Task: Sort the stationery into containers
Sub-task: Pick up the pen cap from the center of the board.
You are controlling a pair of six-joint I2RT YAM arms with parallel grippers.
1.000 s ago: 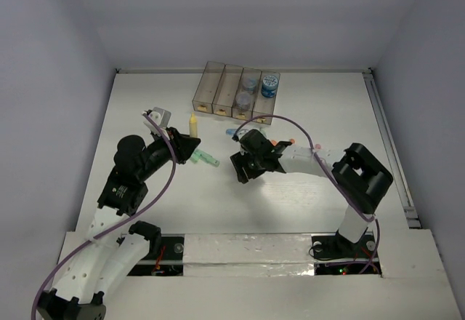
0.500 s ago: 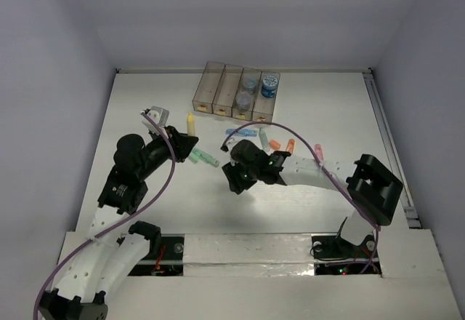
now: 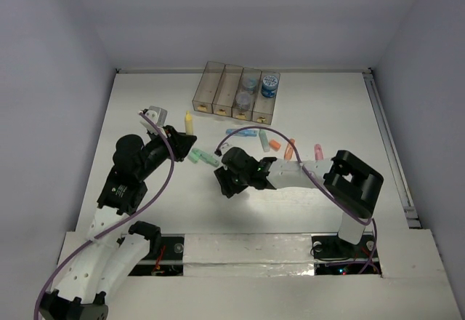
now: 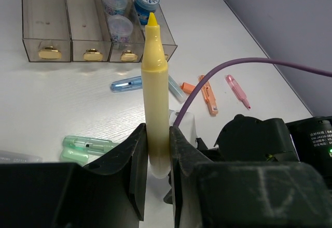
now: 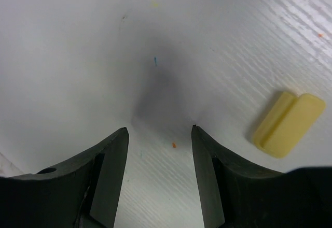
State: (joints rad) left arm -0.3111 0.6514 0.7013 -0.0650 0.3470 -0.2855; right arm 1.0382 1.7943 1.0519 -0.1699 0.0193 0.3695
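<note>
1. L claw (image 4: 155,150) is clamped on the yellow marker (image 4: 155,83). Grip is low on the barrel, tip pointing up. Marker is off the worktop (image 5: 78,41), over left-centre.
2. R claw (image 5: 159,130) is partway apart w/ nothing between the jaws, nose-down just over mid worktop. Looks lined up for the next pick. A small yellow piece (image 5: 288,124) lies beside it, untouched; can't tell what it is.
3. Bins: row of 4 at mid far edge. Tubs (image 4: 119,28) sit in the 2 right-hand ones, none seen in the 2 left ones, so markers likely go left (guess).
4. Loose items: green markers (image 3: 203,158) between the claws. Blue marker (image 3: 243,132), orange markers (image 3: 289,149) and pink marker (image 3: 318,151) lie right of centre, near the bins.
5. Surface is white and matt w/ faint grain and a few specks. Plain grey walls (image 3: 58,44) on 3 sides, rail (image 3: 389,145) along the right edge.
</note>
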